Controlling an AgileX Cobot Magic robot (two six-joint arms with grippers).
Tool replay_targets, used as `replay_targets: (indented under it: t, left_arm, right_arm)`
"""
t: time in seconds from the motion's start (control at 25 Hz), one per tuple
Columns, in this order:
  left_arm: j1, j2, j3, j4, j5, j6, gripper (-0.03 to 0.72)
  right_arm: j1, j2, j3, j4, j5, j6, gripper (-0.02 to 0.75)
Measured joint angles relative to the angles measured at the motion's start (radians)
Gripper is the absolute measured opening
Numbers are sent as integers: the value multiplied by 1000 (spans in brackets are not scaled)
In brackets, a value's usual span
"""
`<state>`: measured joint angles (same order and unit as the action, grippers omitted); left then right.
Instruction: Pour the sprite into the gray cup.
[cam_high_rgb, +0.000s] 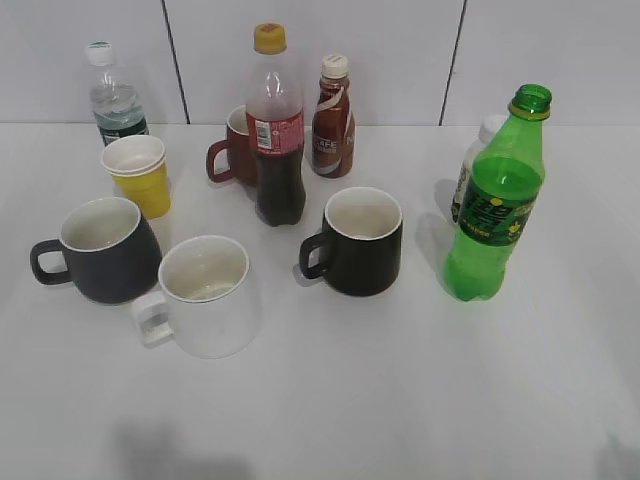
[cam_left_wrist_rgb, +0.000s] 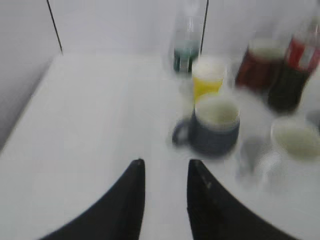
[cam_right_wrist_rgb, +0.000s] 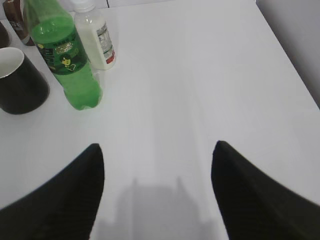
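- Exterior view: white table (cam_high_rgb: 400, 400) holds bottles and mugs.
- Sprite (cam_high_rgb: 495, 200), capped and upright, stands right of the black mug (cam_high_rgb: 360, 240).
- Gray cup (cam_high_rgb: 100, 250) sits far left of that mug.
- Right gripper (cam_right_wrist_rgb: 157, 155): fingers wide apart, holding nothing.
- Left gripper (cam_left_wrist_rgb: 166, 172): fingers slightly parted, holding nothing.

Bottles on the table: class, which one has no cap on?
None: the green sprite bottle at the right has its cap on, and the cola bottle, coffee bottle and water bottle are capped.
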<state>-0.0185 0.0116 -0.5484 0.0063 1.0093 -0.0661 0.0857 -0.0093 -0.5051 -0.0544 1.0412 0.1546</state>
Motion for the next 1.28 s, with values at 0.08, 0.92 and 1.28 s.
replay_targets:
  t: [0.08,0.92,1.28]
  left_arm:
    - [0,45,-4,9,-158,0,228]
    - [-78,1534,344,110,-1915,0,245]
    - [-79,1741,350,27,-2010,51,259]
  right_arm:
    - [0,0,0,1,0,0,503]
    - [0,0,0,5,0,0,502]
    - [0,0,0,5,0,0,502]
